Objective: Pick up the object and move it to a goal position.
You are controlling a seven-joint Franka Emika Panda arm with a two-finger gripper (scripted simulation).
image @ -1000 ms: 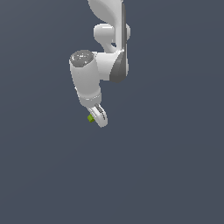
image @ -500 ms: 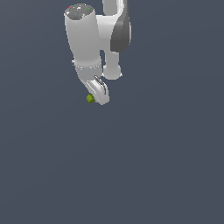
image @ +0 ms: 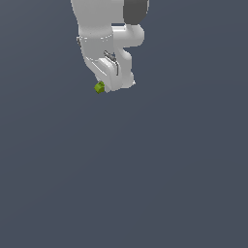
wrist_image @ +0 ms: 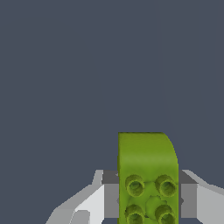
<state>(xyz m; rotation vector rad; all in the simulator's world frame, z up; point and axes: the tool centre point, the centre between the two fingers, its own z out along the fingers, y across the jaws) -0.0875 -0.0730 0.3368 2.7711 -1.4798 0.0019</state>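
Wrist view: I see the green studded brick (wrist_image: 147, 175) wedged between the two fingers (wrist_image: 89, 203), studs facing the camera.
Claw: gripper (image: 107, 87) closed narrowly on the brick, carried clear of the floor.
Brick position: exterior view, at the gripper's 9 o'clock edge (image: 99, 87).
Handling: I judge it light, rigid, smooth-sided; flat opposite faces suit pinching.
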